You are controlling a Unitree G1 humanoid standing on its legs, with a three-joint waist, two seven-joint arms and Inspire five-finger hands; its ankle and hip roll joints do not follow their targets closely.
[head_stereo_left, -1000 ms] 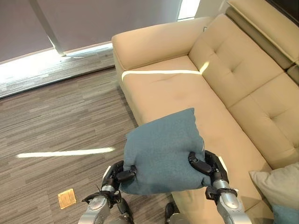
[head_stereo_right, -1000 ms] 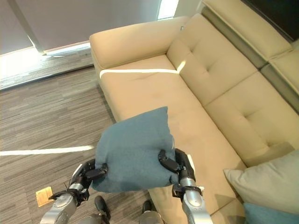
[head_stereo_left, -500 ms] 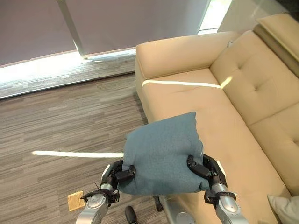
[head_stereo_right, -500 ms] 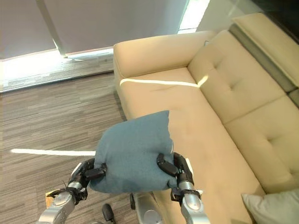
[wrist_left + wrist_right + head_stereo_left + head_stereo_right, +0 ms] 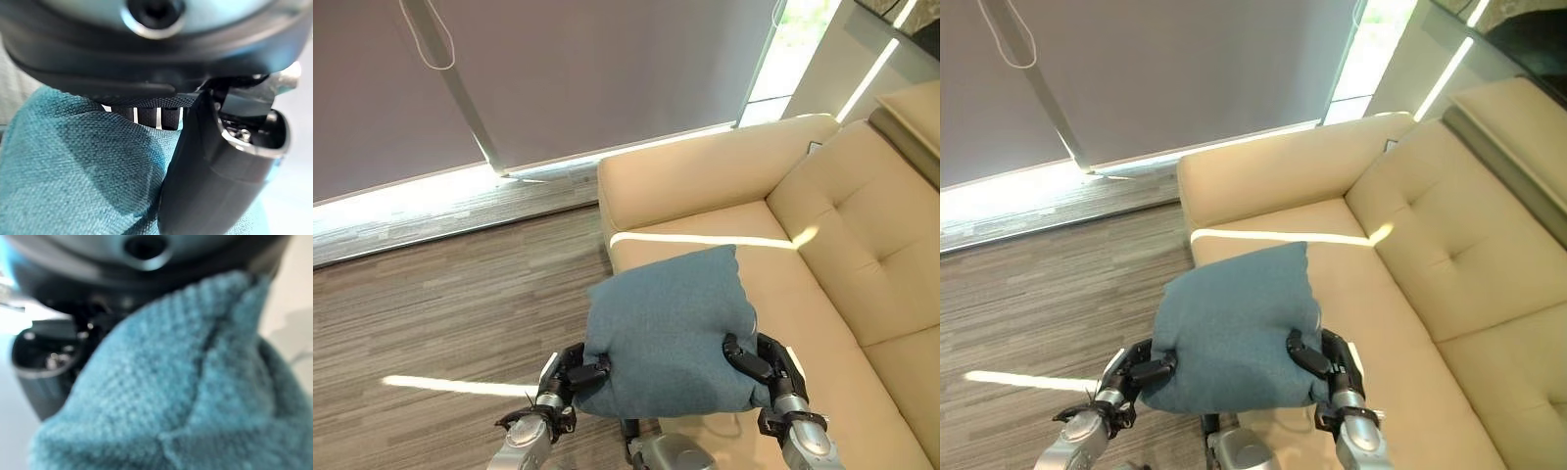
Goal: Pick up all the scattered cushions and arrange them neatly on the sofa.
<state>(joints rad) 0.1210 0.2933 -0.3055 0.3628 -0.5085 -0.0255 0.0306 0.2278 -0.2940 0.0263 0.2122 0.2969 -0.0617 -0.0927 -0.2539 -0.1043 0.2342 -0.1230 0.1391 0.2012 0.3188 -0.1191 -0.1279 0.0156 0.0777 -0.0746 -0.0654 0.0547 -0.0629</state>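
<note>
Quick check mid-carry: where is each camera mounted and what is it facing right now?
Left eye view: on the head, looking down at the blue cushion over the sofa; left robot hand and right robot hand grip it.
Right eye view: beside it, same scene, slightly shifted.
Left wrist view: on the left wrist, looking along its thumb, pressed into the cushion.
Right wrist view: on the right wrist, cushion fabric close up.
All four share the cushion.

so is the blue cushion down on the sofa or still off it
Off it: the blue cushion is held up between the left hand and right hand, above the sofa's front edge.
</note>
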